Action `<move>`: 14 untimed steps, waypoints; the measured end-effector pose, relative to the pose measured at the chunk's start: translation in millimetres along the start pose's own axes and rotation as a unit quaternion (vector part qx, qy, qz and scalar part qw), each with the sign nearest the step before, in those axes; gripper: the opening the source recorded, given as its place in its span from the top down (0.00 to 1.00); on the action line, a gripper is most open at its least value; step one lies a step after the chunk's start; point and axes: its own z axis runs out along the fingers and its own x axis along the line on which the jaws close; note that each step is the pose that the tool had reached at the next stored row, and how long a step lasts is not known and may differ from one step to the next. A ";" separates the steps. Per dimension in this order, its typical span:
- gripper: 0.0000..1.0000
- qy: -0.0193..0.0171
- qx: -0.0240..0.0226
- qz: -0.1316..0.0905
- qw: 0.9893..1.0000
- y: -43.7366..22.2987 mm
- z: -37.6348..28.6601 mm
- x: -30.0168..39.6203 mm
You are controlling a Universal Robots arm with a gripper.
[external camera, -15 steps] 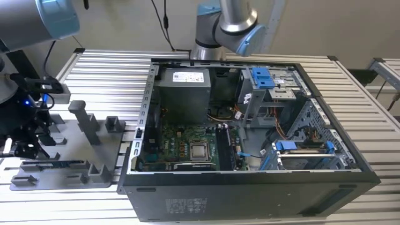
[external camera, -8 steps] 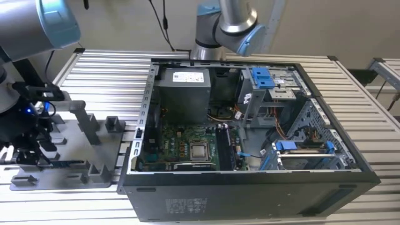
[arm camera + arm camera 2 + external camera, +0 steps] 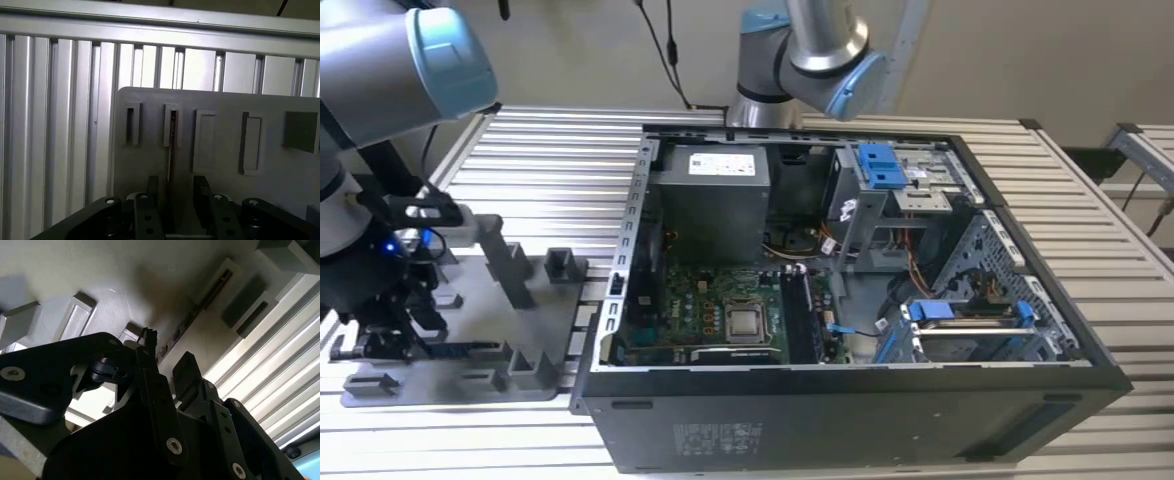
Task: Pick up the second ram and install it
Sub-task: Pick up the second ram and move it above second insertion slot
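In the exterior view the black two-fingered gripper (image 3: 384, 335) hangs low over the flat grey plastic tray with raised blocks (image 3: 520, 385). The tray lies on the ribbed aluminium slat table (image 3: 560, 140), at about eight o'clock from the open black desktop computer case (image 3: 854, 420). In the first wrist view the second ram (image 3: 171, 145), a long, thin, dark memory stick, stands on edge in a narrow slot of the tray. The claw is moderately wide, with one finger on each side of the stick's near end and a gap visible on both sides, so nothing is clamped. The second wrist view shows the same straddle, the stick running away from the fingertips (image 3: 149, 337) along its slot. The ram is not yet lifted and sits well apart from the green motherboard (image 3: 720, 300) inside the case. I judge the stick to be light and rigid but fragile, with smooth faces that could slip. The safest hold looks to be flat across its two broad faces near the middle of its length, squeezing gently and staying clear of the contact edge down in the slot.
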 end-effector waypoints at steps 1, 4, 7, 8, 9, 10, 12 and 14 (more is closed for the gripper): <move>0.58 0.000 0.000 0.000 1.000 0.0 1.6 0.1; 0.58 0.000 0.000 -0.002 1.000 0.0 5.9 0.3; 0.58 0.000 0.000 -0.003 1.000 0.0 10.0 0.5; 0.58 0.000 0.000 -0.004 1.000 0.0 11.3 0.6; 0.58 0.000 0.000 -0.004 1.000 0.0 12.5 0.7; 0.58 0.000 0.000 -0.004 1.000 -0.1 13.6 0.7; 0.58 0.000 0.000 -0.004 1.000 0.0 14.6 0.8; 0.58 0.000 0.000 -0.004 1.000 0.0 14.6 0.8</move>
